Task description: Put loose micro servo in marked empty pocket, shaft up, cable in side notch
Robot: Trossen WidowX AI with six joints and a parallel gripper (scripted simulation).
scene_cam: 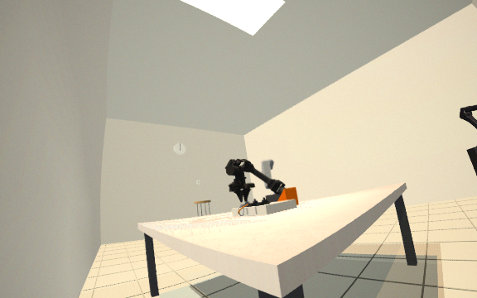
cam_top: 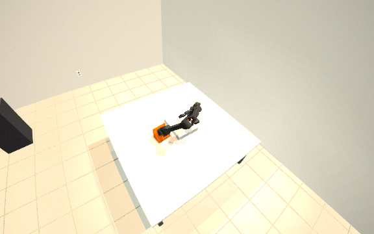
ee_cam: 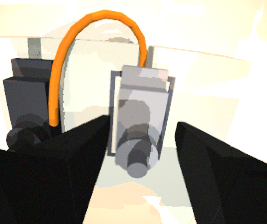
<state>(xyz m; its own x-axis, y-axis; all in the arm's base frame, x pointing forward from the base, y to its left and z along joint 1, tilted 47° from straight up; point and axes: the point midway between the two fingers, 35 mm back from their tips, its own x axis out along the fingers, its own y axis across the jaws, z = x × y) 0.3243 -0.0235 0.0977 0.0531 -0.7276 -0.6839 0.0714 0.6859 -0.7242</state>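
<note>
Nearest the wrist camera, the gripper [cam_top: 181,116] [scene_cam: 243,202] [ee_cam: 142,125] is spreading its fingers either side of the grey micro servo [ee_cam: 143,107], a gap showing on both sides, so nothing is being clamped. The servo is sitting at the outlined pocket [ee_cam: 169,107] on the pale deck [cam_top: 187,134] [scene_cam: 281,207] [ee_cam: 91,95], its output shaft [ee_cam: 137,167] facing the camera; whether both ears are lying flat, I cannot tell. It is probably behaving as a light, stiff block with smooth sides that could be slipping under a slanted squeeze, so any regrip is best going square across the long flanks, leaving the shaft and the probably more fragile gear end alone. The orange cable [scene_cam: 240,210] [ee_cam: 104,15] is arching from the servo's far end towards the dark neighbouring servo [ee_cam: 30,102], likely soft and springy enough to be tugging the body askew; its lie in the notch is staying unclear. On that neighbour's side the finger is having less room, while the opposite side is looking freer. Farther along, the arm [cam_top: 174,127] [scene_cam: 261,175] is reaching over from the orange block [cam_top: 157,134] [scene_cam: 291,194], making straight up the safest way out.
</note>
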